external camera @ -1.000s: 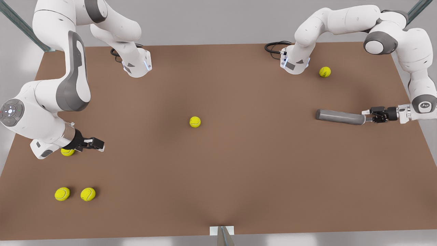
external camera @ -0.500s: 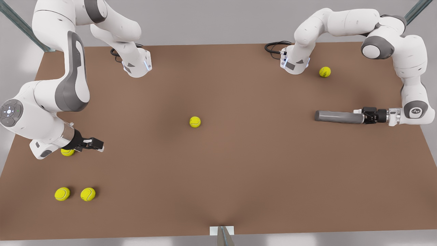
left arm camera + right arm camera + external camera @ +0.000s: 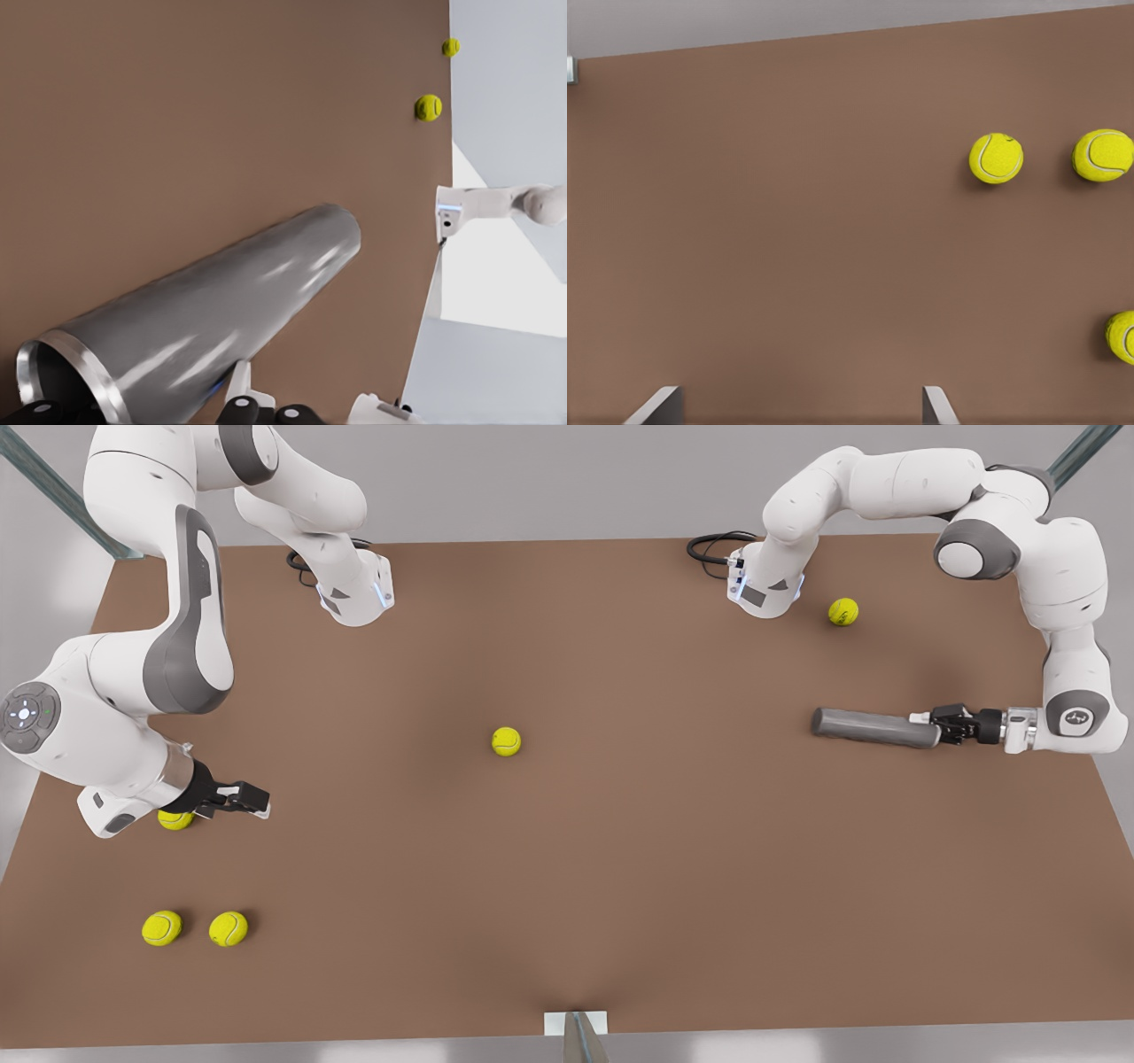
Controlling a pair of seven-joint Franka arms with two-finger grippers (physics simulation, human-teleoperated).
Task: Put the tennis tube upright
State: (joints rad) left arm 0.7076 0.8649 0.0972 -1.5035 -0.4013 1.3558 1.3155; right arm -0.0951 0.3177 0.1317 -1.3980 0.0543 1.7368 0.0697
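The tube (image 3: 873,728) is lying on its side on the table (image 3: 620,886), towards the front view's right, with its silver-rimmed open end pointing at that edge. The left gripper (image 3: 930,724) is gripping it at that rim, jaws drawn in on the tube's wall; in the left wrist view the tube (image 3: 199,341) is running away from the camera, rim nearest, with dark finger parts at its mouth.

Judging by this, the grasp is in hand and the tipping-up is not yet done. The next move is calling for a lift and a wrist turn that swings the far end down, so the tube is standing on its closed base before the jaws let go. Held by one end, such a long smooth tube may slip or swing.

The right gripper (image 3: 252,799) is waiting over the table at the front view's left, jaws parted and holding nothing, just beside one ball (image 3: 174,819). Two more balls (image 3: 195,928) are lying nearer the front edge, one ball (image 3: 506,741) mid-table, and another (image 3: 842,611) near the far arm base.

No brand or writing is showing on the tube.
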